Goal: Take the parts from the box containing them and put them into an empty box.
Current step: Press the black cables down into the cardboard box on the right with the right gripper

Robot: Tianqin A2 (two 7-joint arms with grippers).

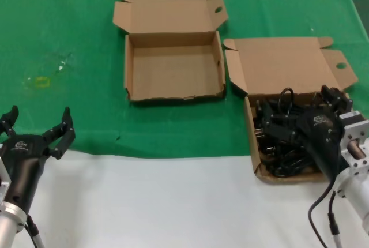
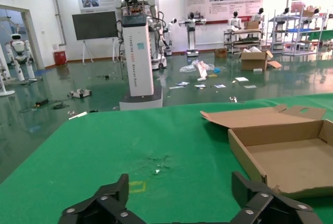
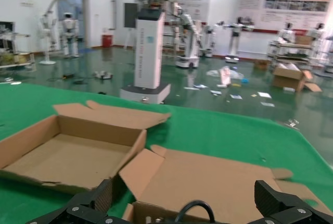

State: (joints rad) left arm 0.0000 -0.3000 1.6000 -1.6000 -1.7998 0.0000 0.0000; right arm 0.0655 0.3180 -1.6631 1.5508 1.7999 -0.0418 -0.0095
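Currently on the green cloth (image 1: pixel 69 34): empty box (image 1: pixel 173 69), lid folded back, no printing legible; beside it, nearer the robot's right, full box (image 1: pixel 291 69) holding tangled black cords (image 1: pixel 282 138). Right gripper (image 1: pixel 300 106) sits low over the cords, fingers spread wide; whether it touches any is unclear. Left gripper (image 1: pixel 37 122) hovers at the cloth's near edge, fingers apart, holding nothing. Both wrists bear a small logo, unreadable.

Bright, even overhead light; soft shadows; right wrist view slightly blurred.
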